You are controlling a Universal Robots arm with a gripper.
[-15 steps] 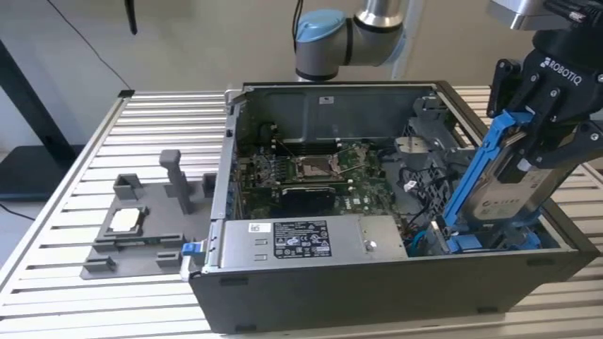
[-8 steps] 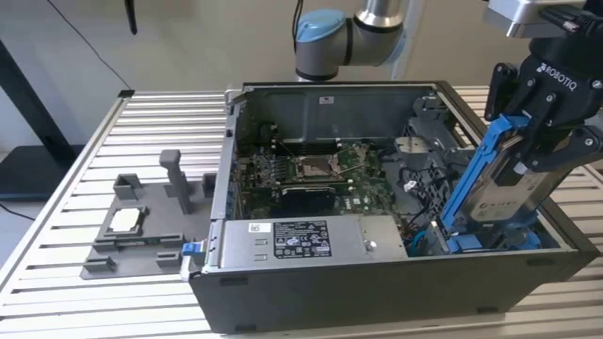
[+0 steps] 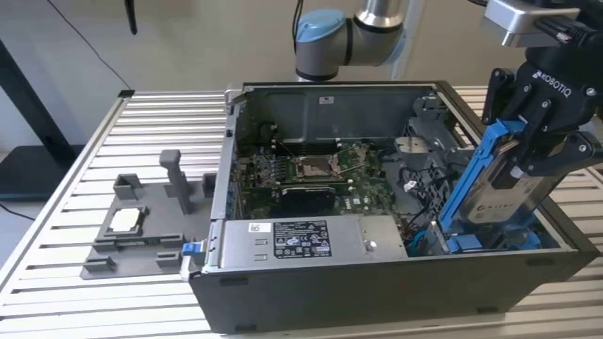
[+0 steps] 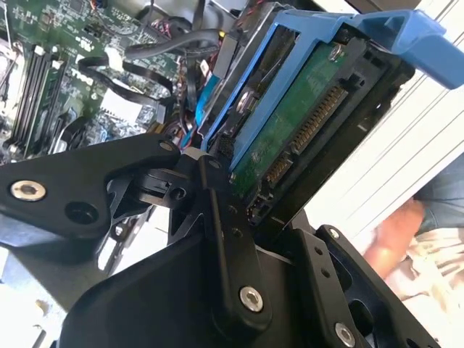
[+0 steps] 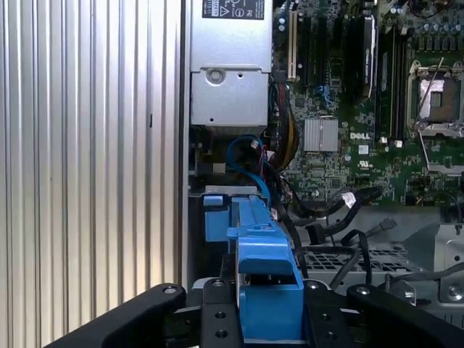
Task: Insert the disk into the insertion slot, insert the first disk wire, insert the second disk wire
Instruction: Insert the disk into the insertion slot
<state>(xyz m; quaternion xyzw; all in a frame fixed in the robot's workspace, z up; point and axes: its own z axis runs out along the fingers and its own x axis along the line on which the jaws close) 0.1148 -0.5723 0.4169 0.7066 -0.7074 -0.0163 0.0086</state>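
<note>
My gripper (image 3: 544,152) is shut on the disk (image 3: 516,189), a silver drive in a bright blue carrier. It holds the disk tilted, upper end high, over the open computer case's corner at the exterior view's right. The carrier's lower end reaches down to the insertion slot (image 3: 490,241), a grey bay with blue tabs. In the second wrist view the disk (image 4: 304,123) shows its green board and connector between the black fingers (image 4: 225,217). In the first wrist view the blue carrier (image 5: 264,279) points at the slot's blue tab (image 5: 215,217). A blue wire (image 5: 246,151) and black wires (image 5: 341,203) lie loose beside the bay.
The case holds a grey power supply box (image 3: 301,240) with a sticker and a green motherboard (image 3: 315,167) with a processor socket. A grey fixture (image 3: 141,226) sits on the slatted table (image 3: 75,296) at the exterior view's left. A person's hand (image 4: 391,239) is beyond the case.
</note>
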